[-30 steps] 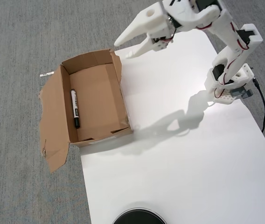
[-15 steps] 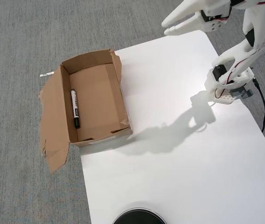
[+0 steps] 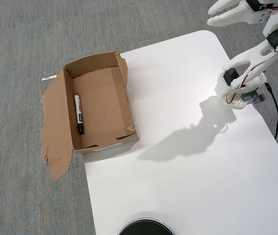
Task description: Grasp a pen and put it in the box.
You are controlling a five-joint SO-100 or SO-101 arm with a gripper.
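Note:
In the overhead view the pen (image 3: pixel 78 113), white with a black cap, lies lengthwise on the floor of the brown cardboard box (image 3: pixel 104 95), close to its left wall. The box stands open at the left edge of the white sheet, its torn flap (image 3: pixel 55 128) splayed out onto the carpet. My white gripper (image 3: pixel 210 15) hovers far off at the top right, above the sheet's far corner. Its fingers point left, are nearly closed, and hold nothing.
The arm's base (image 3: pixel 239 90) is mounted at the right edge of the white sheet (image 3: pixel 188 176), with a black cable (image 3: pixel 276 115) trailing beside it. A black round object (image 3: pixel 145 228) pokes in at the bottom edge. Grey carpet (image 3: pixel 21 44) surrounds the sheet.
The gripper has swung away from just beside the box's far corner, moving right and toward the top right corner of the view. The pen and box have stayed put.

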